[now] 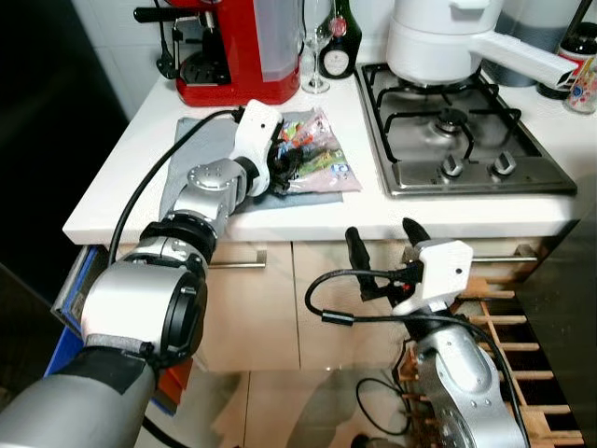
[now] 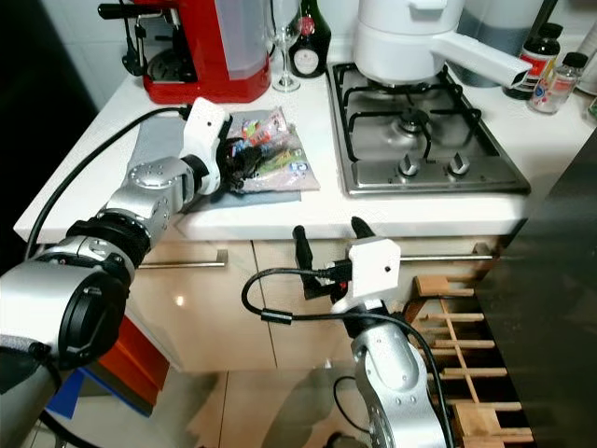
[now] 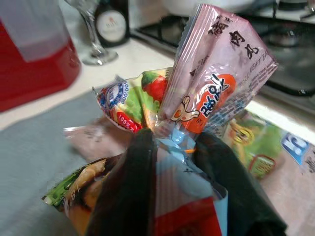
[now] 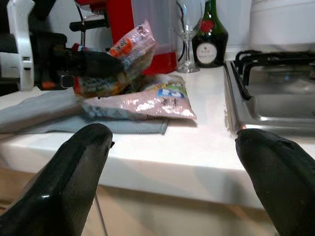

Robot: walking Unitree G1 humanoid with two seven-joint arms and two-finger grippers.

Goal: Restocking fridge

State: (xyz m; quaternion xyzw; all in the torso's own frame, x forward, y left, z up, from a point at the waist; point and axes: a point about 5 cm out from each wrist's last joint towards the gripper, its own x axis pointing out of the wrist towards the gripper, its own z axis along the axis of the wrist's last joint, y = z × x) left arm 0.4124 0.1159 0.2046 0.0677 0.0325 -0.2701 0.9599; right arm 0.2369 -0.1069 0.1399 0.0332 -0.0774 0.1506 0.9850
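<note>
Several colourful snack packets (image 1: pixel 322 157) lie in a heap on a grey cloth (image 1: pixel 201 140) on the white counter (image 1: pixel 280 219). My left gripper (image 1: pixel 284 170) reaches over the cloth and is shut on a bunch of these packets. In the left wrist view its fingers (image 3: pixel 128 187) pinch a pink packet with an orange label (image 3: pixel 216 73), which stands up above the others. My right gripper (image 1: pixel 382 233) is held open in front of the counter's front edge, a little higher than the counter top, with nothing between its fingers (image 4: pixel 74 182). From there the lifted packet (image 4: pixel 130 49) shows over the heap (image 4: pixel 142 104).
A red coffee machine (image 1: pixel 229 47), a wine glass (image 1: pixel 315 47) and a dark bottle (image 1: pixel 336 42) stand at the back of the counter. A gas hob (image 1: pixel 457 131) with a white pot (image 1: pixel 438 37) lies to the right. A wooden rack (image 1: pixel 504 317) stands low at the right.
</note>
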